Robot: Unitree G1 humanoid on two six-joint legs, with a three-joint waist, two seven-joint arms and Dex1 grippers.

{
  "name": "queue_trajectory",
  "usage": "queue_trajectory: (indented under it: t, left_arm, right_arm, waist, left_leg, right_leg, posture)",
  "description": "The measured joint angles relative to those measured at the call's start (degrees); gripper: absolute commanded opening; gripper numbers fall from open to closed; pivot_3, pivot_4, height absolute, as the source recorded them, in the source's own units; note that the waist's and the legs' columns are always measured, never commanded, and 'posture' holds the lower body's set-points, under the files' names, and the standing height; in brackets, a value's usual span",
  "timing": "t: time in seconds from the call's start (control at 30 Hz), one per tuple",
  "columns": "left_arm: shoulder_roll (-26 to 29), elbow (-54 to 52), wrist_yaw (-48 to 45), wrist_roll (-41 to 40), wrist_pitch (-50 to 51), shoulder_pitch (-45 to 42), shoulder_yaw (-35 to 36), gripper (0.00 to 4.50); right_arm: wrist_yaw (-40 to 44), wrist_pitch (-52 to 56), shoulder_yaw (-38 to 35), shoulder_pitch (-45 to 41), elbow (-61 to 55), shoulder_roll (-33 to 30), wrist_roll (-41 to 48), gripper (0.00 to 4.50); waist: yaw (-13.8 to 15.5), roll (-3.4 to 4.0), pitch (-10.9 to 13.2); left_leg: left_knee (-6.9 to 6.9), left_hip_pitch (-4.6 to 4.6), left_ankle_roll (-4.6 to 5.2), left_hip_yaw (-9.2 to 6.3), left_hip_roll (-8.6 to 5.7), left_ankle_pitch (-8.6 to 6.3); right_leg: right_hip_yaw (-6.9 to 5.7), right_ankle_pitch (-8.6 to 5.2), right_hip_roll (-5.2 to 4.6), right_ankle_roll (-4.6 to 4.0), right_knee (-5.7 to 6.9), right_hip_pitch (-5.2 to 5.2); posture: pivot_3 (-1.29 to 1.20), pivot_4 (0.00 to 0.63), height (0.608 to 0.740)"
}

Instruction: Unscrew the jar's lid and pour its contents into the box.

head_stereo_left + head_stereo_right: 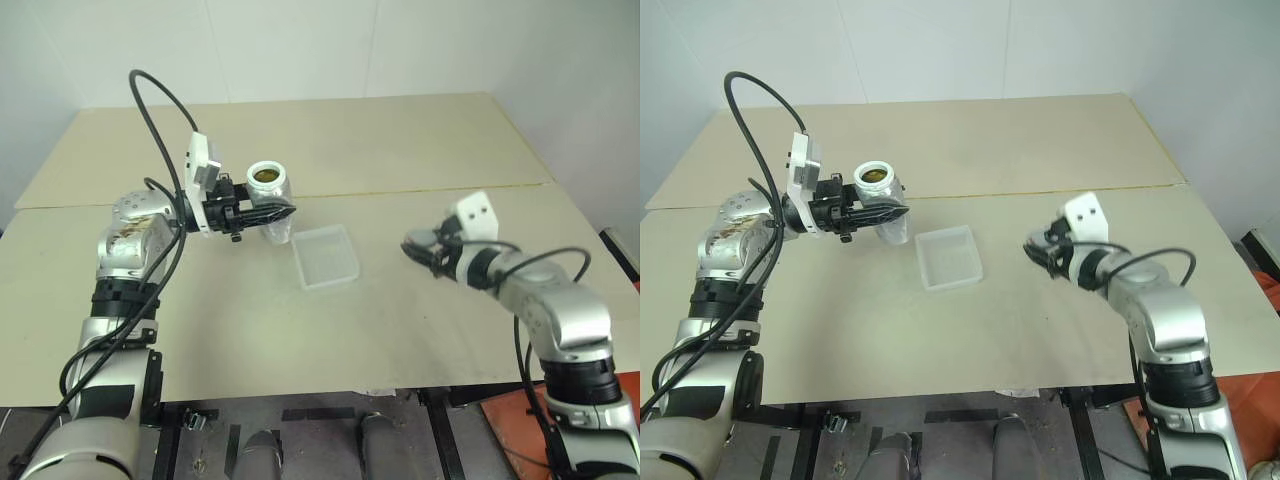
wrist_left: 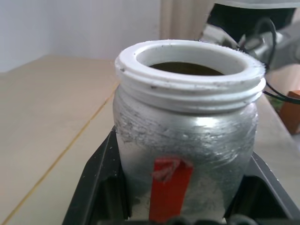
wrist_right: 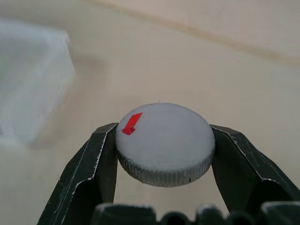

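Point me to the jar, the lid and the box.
jar (image 2: pixel 187 136), left wrist view, on its silvery side wall.
lid (image 3: pixel 166 140), right wrist view, on its flat grey top.
box (image 1: pixel 326 256), left eye view, on its bare translucent floor.

1 jar (image 1: pixel 268 190), 1 lid (image 3: pixel 164 143), 1 box (image 1: pixel 325 256), 2 grippers: left (image 1: pixel 283 211), right (image 3: pixel 164 154)

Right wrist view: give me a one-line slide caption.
Right pincer shut on the unscrewed grey lid, above the table.

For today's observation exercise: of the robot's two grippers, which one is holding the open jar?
The left gripper: it clamps the jar, open-topped and upright. The right gripper holds only the grey lid.
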Motion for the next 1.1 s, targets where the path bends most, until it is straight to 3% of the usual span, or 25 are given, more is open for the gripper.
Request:
queue_trajectory:
  t: [0.13, 0.3, 0.4, 0.5, 0.63, 0.7, 0.77, 0.93, 1.1]
  left_arm:
    - [-0.84, -0.31, 4.63, 2.9, -3.15, 0.02, -0.49, 1.93]
    - [-2.14, 2.12, 11.86, 12.28, -15.67, -0.26, -3.7, 1.93]
    - [-4.16, 7.21, 21.1, 21.02, -28.16, -1.73, -6.55, 1.93]
    - [-3.32, 13.73, 33.77, 35.14, -45.46, -4.45, -12.27, 1.93]
    - [3.44, 19.37, 67.43, 71.63, -61.42, -14.83, -31.49, 1.93]
    - [4.04, 22.41, 87.0, 89.04, -59.85, -22.66, -43.07, 1.93]
    - [2.5, 25.89, 99.0, 99.54, -56.2, -28.19, -50.33, 1.93]
    - [-2.39, 30.74, 104.69, 110.83, -50.8, -33.98, -60.48, 1.93]
    - [-3.85, 29.88, 106.92, 111.93, -50.81, -30.72, -63.49, 1.93]
  right_arm:
    - [0.11, -1.91, 1.01, 2.98, 1.25, 0.82, -1.83, 4.45]
    - [3.02, -0.15, -0.37, 3.31, -1.4, -1.1, 0.01, 4.45]
    - [7.01, 4.07, -3.41, 1.96, -6.89, -4.97, 5.0, 4.45]
    - [10.14, 9.84, -6.38, -0.98, -10.92, -6.9, 11.17, 4.45]
    - [14.29, 18.23, -7.13, -7.11, -13.88, -9.49, 20.29, 4.45]
    - [16.19, 19.8, -7.16, -9.53, -14.12, -11.12, 23.06, 4.45]
    - [17.67, 20.19, -7.0, -11.35, -14.14, -12.14, 24.75, 4.45]
    - [18.66, 19.79, -5.74, -12.15, -14.0, -12.46, 25.54, 4.45]
    - [15.87, 19.68, -6.69, -11.91, -15.03, -11.01, 26.16, 4.45]
  waist:
    - [0.01, 0.0, 0.0]
    - [0.43, 0.0, 0.0]
    - [1.14, -0.01, 0.0]
    - [1.69, -0.01, 0.0]
    - [2.25, -0.07, 0.04]
    - [3.08, -0.07, 0.04]
    - [3.49, -0.08, 0.04]
    - [4.27, -0.08, 0.04]
    - [4.12, -0.08, 0.05]
  left_leg:
    - [0.0, 0.03, 0.0, 0.0, 0.0, 0.0]
    - [0.0, 0.03, -0.01, 0.01, -0.01, 0.01]
    - [0.0, 0.02, -0.01, 0.0, -0.02, 0.0]
    - [0.0, 0.04, -0.01, 0.02, -0.02, 0.0]
    - [0.0, -0.04, 0.0, 0.01, -0.07, 0.0]
    - [0.03, -0.13, 0.0, 0.02, -0.11, 0.0]
    - [0.05, -0.27, 0.0, 0.02, -0.14, 0.0]
    - [0.04, -0.48, -0.01, 0.02, -0.14, 0.0]
    - [0.03, -0.49, -0.09, 0.03, -0.13, 0.05]
  right_leg:
    - [0.0, 0.0, 0.0, 0.0, -0.03, 0.03]
    - [0.0, 0.01, 0.0, 0.0, -0.46, 0.06]
    - [-0.01, 0.02, 0.0, 0.01, -0.49, 0.07]
    - [-0.01, 0.02, 0.0, 0.01, -0.53, 0.11]
    - [0.0, 0.09, -0.03, 0.11, -0.66, 0.12]
    - [0.0, 0.14, -0.07, 0.2, -0.68, 0.11]
    - [-0.02, 0.16, -0.09, 0.24, -0.61, 0.05]
    - [-0.05, 0.16, -0.1, 0.26, -0.54, -0.12]
    - [-0.05, 0.16, -0.1, 0.25, -0.47, -0.17]
  posture:
    - [0.0, 0.15, 0.74]
    - [0.0, 0.15, 0.74]
    - [0.0, 0.15, 0.74]
    - [0.0, 0.15, 0.74]
    - [0.0, 0.15, 0.74]
    - [0.0, 0.15, 0.74]
    - [0.0, 0.15, 0.74]
    - [0.0, 0.15, 0.74]
    - [0.0, 0.15, 0.74]
